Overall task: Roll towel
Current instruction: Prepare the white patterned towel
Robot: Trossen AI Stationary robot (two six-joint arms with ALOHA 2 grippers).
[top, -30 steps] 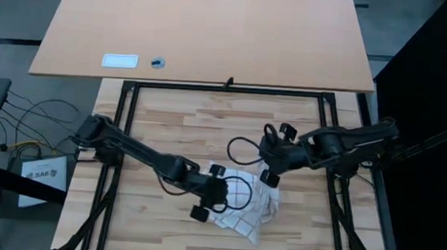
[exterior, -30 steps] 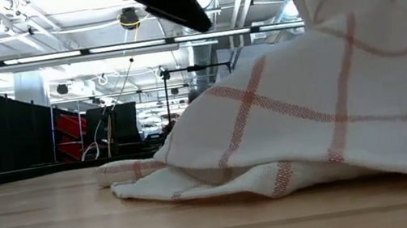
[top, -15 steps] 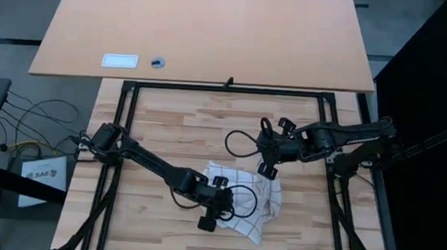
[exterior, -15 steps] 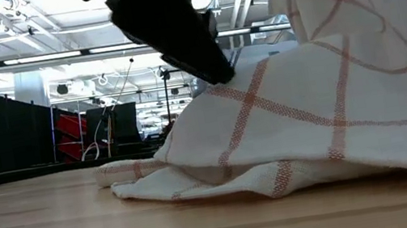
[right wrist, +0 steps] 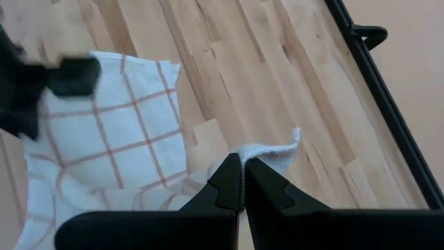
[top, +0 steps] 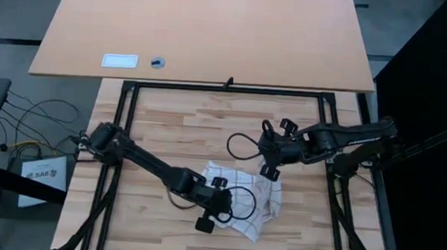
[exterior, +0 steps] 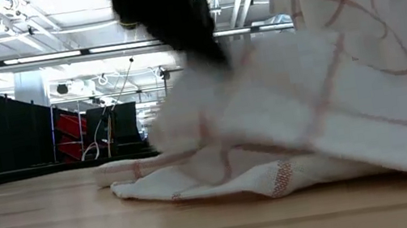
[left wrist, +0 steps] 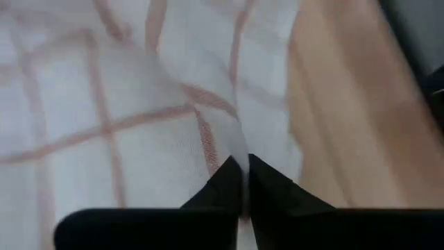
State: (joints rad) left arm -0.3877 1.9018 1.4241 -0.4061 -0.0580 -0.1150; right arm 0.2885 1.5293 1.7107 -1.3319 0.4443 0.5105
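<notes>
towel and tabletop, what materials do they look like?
Towel: looks like soft woven cloth, matte white with thin brown-orange check lines; it drapes and folds, and the low view shows a woven band near the hem. Tabletop: seems to be wood planks with a smooth finish; visible grain and staggered board joints.

The towel (top: 243, 202) lies partly on the counter (top: 168, 129) — left tool (top: 219, 207) on it, right tool (top: 269, 161) holding a corner up.
</notes>
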